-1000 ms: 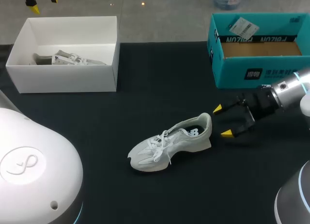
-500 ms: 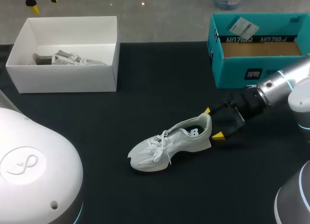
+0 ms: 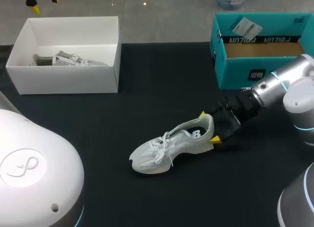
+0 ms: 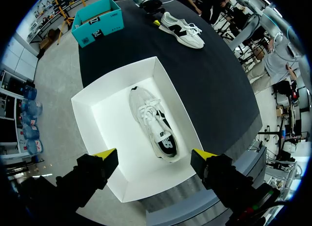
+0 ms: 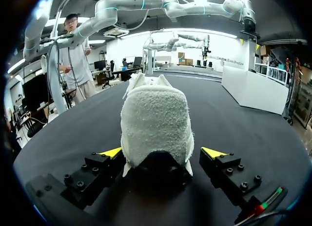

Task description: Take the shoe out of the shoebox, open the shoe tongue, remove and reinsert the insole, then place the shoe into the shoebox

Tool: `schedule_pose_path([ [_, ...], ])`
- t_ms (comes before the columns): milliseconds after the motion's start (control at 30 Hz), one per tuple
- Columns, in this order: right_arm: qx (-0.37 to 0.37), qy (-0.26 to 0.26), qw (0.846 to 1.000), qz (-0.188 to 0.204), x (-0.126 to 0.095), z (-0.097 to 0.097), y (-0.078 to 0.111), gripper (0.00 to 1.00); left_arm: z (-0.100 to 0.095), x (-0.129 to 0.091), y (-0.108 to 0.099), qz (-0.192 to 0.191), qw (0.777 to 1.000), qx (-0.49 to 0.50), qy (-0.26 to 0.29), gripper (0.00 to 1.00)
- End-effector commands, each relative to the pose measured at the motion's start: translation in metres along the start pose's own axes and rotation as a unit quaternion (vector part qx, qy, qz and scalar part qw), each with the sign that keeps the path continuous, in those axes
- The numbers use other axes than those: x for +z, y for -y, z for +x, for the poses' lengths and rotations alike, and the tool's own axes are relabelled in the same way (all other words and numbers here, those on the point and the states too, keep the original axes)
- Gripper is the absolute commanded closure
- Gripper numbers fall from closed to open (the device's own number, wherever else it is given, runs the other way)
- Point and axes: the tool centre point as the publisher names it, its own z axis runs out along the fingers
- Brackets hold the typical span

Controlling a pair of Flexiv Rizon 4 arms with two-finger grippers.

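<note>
Since I want its heel, my right gripper (image 3: 208,126) straddles the white mesh sneaker (image 3: 169,142) from three o'clock, wide open, apparently not touching.

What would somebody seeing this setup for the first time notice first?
Most likely the white shoe lying alone in the middle of the black table, with the right gripper straddling its heel, fingers open. Next come the open white box at the far left holding a second shoe, the left gripper hanging open over it, and the teal shoebox at the far right.
</note>
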Motion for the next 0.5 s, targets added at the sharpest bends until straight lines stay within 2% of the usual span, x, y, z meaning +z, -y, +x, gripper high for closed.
schedule_pose_path([
  [33,0.001,0.000,1.000,-0.001,0.006,0.002,-0.001,0.00,0.000,0.000,-0.001,0.000,1.000,0.000,-0.001,0.00],
  [300,0.001,-0.015,1.000,-0.002,0.022,0.002,-0.005,0.00,0.000,0.000,-0.001,0.000,1.000,0.000,-0.001,0.00],
  [500,0.006,-0.016,1.000,-0.004,0.028,0.004,-0.001,0.00,0.000,0.000,-0.001,0.000,1.000,0.000,-0.001,0.00],
])
